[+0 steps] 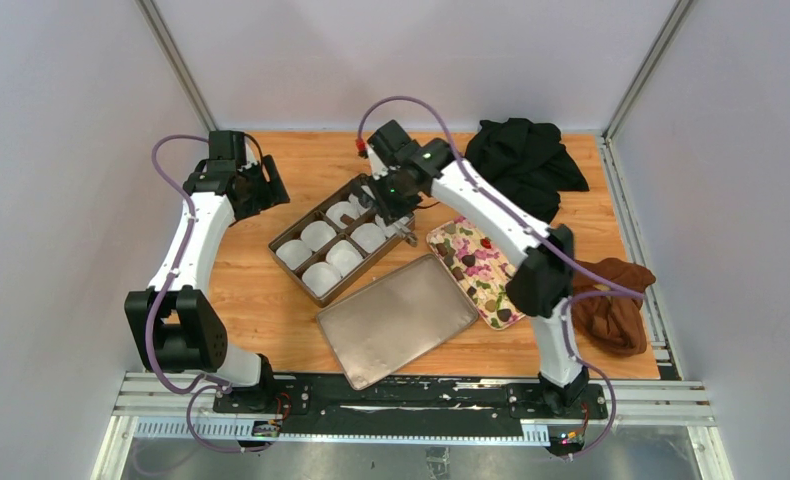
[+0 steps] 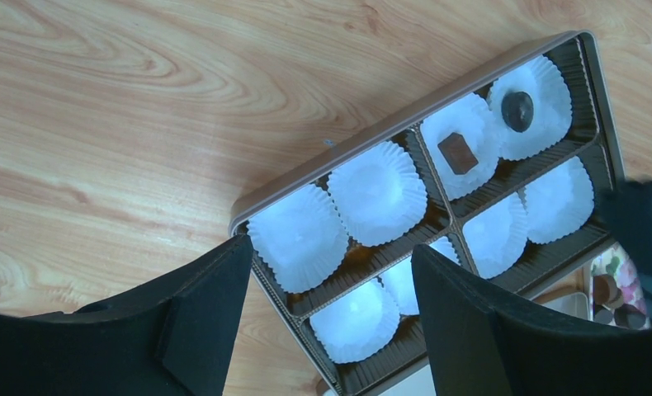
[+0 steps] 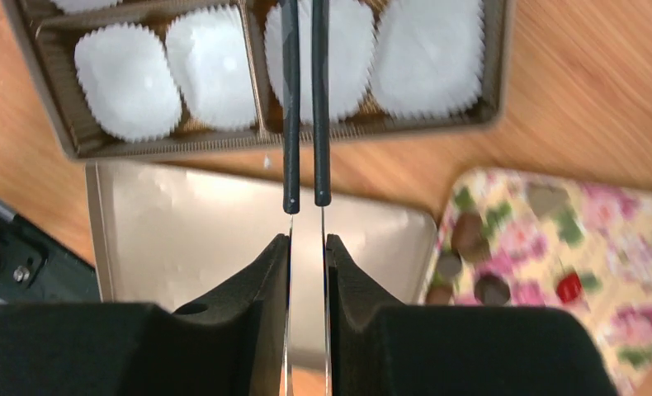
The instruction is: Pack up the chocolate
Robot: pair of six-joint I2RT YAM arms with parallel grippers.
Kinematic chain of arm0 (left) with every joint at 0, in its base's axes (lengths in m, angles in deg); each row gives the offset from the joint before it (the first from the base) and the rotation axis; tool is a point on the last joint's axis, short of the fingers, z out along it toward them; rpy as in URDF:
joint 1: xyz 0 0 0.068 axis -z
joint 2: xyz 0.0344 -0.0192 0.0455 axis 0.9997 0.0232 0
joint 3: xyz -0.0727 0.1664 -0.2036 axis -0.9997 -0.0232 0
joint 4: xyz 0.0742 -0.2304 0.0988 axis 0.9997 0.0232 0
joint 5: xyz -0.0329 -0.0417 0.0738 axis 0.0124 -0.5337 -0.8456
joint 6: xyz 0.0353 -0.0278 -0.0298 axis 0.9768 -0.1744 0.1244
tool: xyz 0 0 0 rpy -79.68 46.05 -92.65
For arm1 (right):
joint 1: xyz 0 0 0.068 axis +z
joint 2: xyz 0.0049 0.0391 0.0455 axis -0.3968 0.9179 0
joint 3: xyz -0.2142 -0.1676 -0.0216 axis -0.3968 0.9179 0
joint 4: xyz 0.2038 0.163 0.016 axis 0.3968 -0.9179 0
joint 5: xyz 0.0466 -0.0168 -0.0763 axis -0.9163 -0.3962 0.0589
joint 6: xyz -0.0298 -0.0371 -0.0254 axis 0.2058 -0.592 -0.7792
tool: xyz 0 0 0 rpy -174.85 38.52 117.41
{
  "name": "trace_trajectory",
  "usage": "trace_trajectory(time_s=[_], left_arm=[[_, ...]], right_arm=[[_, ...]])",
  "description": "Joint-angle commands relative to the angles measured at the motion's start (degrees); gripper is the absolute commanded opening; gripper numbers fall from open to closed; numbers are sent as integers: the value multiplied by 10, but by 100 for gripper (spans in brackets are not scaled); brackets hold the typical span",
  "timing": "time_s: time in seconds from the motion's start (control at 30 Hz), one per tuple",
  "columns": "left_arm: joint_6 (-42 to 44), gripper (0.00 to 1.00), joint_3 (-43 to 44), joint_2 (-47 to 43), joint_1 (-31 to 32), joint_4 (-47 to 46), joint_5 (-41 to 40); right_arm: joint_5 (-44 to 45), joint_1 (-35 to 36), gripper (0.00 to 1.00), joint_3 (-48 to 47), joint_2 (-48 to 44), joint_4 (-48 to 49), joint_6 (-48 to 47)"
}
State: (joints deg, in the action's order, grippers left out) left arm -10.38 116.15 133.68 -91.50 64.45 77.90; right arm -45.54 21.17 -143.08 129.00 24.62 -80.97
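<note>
Top external: box point(image 1: 311, 209) just beside lid point(image 1: 396, 320)

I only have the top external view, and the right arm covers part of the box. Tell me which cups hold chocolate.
Observer: In the left wrist view, two cups at one end of the box are filled, one with a round dark chocolate and one with a square brown chocolate. The other six look empty.
Operator: Now report what the right gripper has.
Observer: The right gripper is clamped on thin tweezers, blades nearly together over a white cup. Their tips run past the frame edge, so I cannot tell whether they carry anything.
</note>
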Motion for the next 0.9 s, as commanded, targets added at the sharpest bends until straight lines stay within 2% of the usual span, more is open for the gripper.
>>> trace_trajectory(time_s=[0.0,0.23,0.4,0.63,0.87], left_arm=[[11,76,-2,-9,-3,-1,37],[32,76,9,-1,-1,-4,93],[34,76,20,6,2,-4,107],[38,76,26,17,12,-4,101],[38,76,21,20,12,-4,95]], right_arm=[[62,-26,14,123,-162,-11,13],[105,-111,16,379,-350,-35,63],[105,-135,20,517,-421,-71,90],[89,-137,28,549,-424,-111,76],[29,-137,35,543,-404,-90,60]])
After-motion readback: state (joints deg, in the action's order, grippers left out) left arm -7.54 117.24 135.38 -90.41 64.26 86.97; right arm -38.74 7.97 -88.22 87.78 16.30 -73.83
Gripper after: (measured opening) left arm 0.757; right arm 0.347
